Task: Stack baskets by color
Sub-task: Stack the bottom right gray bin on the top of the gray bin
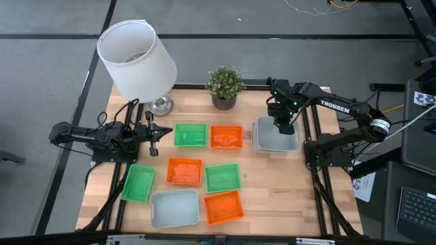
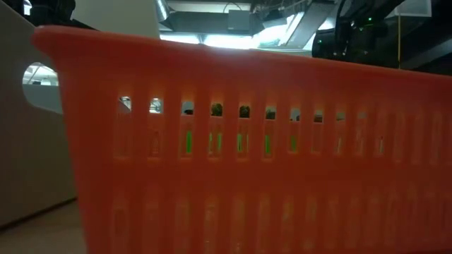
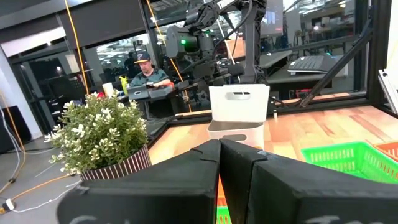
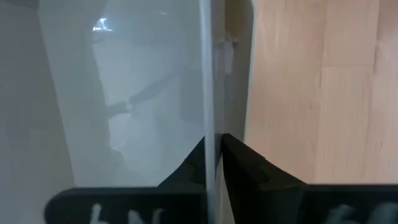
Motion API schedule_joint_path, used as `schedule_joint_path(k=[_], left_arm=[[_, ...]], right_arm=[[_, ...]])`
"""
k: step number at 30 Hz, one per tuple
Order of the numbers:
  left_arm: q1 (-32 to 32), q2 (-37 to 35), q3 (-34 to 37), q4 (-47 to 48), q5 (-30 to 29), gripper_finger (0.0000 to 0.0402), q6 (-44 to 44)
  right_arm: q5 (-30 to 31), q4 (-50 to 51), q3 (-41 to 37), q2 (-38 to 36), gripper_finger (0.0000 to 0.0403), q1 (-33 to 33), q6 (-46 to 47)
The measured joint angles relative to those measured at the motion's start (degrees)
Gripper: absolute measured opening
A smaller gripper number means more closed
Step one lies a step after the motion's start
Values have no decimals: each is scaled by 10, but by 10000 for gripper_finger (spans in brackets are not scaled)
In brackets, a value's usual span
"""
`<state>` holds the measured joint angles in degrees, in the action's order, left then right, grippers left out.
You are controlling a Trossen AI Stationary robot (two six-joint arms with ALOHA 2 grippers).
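You're in a robotics lab or open workshop: beyond your left gripper (image 3: 219, 163) sit glass partitions (image 3: 323, 37), desks with a laptop (image 3: 309, 62), a seated person (image 3: 146, 73), cabled equipment stands (image 3: 211, 31) and exposed ceiling ducts (image 2: 212, 25).

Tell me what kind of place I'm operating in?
Likely a robotics lab or workshop: a wooden table on a framed rig, a person seated at a desk behind it, and your own right arm in view.

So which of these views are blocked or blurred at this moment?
Low view: an orange basket fills the frame, backlit through its slots. Right wrist view: soft focus, the right pincer pinching a grey basket's wall. Left wrist view: sharp. High view: unobstructed.
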<state>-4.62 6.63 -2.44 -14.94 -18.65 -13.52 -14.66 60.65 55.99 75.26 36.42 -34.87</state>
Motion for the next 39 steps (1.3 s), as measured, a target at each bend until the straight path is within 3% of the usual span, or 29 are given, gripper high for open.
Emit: schedule_joint_path(k=[22, 35, 39], left_arm=[[0, 0, 0, 4, 0, 0, 0], [0, 0, 0, 4, 0, 0, 0], [0, 0, 0, 4, 0, 0, 0]], right_arm=[[2, 2, 0, 1, 29, 0, 29], [17, 5, 0, 1, 68, 0, 43], [61, 9, 0, 2, 69, 0, 62]])
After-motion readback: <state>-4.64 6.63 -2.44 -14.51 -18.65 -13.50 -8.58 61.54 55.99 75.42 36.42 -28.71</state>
